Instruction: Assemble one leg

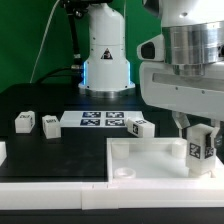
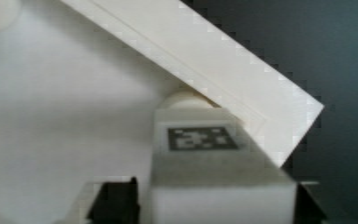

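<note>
My gripper is shut on a leg, a small white post with a black-and-white tag, held upright over the right corner of the large white panel. In the wrist view the leg sits between the dark fingers, its tip next to the panel's raised rim at a corner. Three other legs lie loose on the black table: two at the exterior view's left and one by the marker board.
The marker board lies flat behind the panel. The robot base stands at the back. A white block shows at the left edge. A white ledge runs along the front.
</note>
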Motion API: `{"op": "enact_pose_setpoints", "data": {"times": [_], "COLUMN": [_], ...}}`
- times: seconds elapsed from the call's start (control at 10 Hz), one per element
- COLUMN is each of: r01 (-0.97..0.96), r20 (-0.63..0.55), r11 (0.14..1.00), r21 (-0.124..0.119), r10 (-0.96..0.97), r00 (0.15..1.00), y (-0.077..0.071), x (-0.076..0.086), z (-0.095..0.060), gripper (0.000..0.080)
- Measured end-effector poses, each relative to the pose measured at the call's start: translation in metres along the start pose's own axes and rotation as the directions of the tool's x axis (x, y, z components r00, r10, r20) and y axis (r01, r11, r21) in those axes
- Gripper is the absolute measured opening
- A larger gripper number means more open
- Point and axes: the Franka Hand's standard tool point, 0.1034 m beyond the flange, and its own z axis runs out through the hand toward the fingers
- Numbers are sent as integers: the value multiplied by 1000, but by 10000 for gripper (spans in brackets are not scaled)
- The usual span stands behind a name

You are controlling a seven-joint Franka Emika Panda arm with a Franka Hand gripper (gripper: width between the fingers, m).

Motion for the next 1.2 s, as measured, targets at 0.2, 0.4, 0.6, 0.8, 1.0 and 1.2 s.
{"op": "enact_pose_setpoints", "data": {"times": [0.2, 0.4, 0.6, 0.8, 1.0, 1.2], "r01": [46, 321, 537, 755, 900, 966], "r20": [-4, -12, -18, -18, -17, 5], "r11": [999, 947, 843, 655, 430, 243], "r21": [5, 2, -17, -36, -75, -86], "r10": [-46, -321, -538, -756, -903, -970], "r00": [999, 947, 843, 655, 430, 245], "y": [-2, -4, -5, -6, -8, -5], "x": [-2, -5, -7, -6, -4, 0], "z": [0, 1, 1, 0, -1, -1], "gripper": [611, 642, 647, 649, 649, 649]}}
